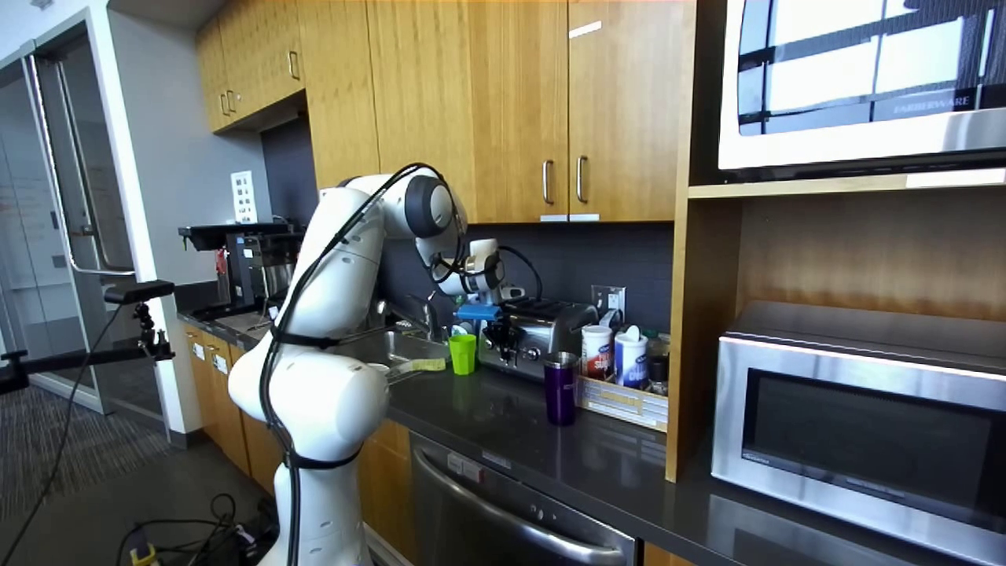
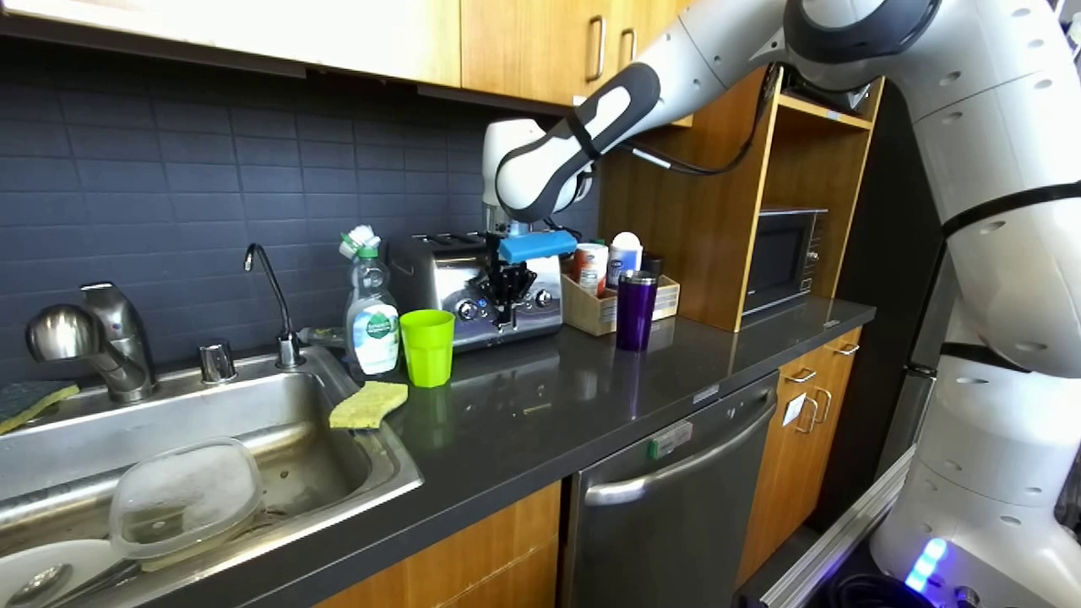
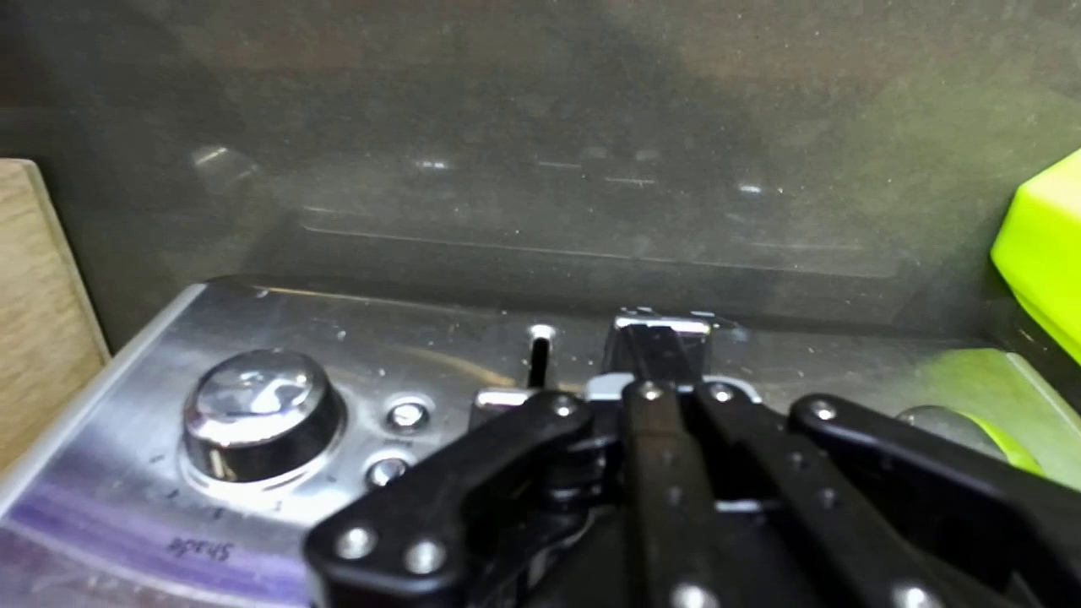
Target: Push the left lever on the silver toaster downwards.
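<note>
In the wrist view the end effector [image 3: 660,355] is pointing toward twelve o'clock, pressed together with nothing visibly pinched in it. What looks to be the left lever [image 3: 698,325] is lying right at its tip, also at twelve o'clock and partly covered; whether the two are touching or standing just apart, I cannot tell. The twin lever [image 3: 500,398] is sitting near, at nine o'clock from the tip, its slot [image 3: 538,363] running along the twelve-to-six line. The left lever's own track is hiding, but is presumably running parallel.

The bench [image 3: 380,101] is filling the twelve o'clock side of this view, so twelve is standing for down: the push is calling for travel straight along that line, without straying toward nine and the twin. The left lever is seeming to sit nearer the bench than its twin, so I am judging the stroke to be well along.

In an exterior view the silver toaster [image 2: 456,279] is standing on the bench directly behind the end effector, the green cup [image 2: 427,348] lying at eight o'clock and the purple tumbler [image 2: 635,312] at three.
</note>
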You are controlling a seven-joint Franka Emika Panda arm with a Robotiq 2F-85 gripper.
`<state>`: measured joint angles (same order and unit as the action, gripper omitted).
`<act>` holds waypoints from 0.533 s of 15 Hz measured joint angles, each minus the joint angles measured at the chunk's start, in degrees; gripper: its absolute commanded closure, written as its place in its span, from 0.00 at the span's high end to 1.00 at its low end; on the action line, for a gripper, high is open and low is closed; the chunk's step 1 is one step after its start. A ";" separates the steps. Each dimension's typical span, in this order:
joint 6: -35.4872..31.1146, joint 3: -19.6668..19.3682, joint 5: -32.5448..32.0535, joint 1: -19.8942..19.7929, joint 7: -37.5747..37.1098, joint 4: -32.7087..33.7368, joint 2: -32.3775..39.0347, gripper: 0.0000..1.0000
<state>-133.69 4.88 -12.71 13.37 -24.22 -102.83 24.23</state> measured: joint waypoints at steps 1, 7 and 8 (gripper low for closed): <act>0.13 -0.28 -0.13 0.30 -0.01 0.13 0.12 0.00; 0.16 -0.84 0.16 0.78 -0.01 0.27 0.36 0.00; 0.16 -0.89 0.54 0.75 -0.01 0.30 0.38 0.00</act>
<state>-133.54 3.98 -12.17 14.12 -24.23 -102.53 24.60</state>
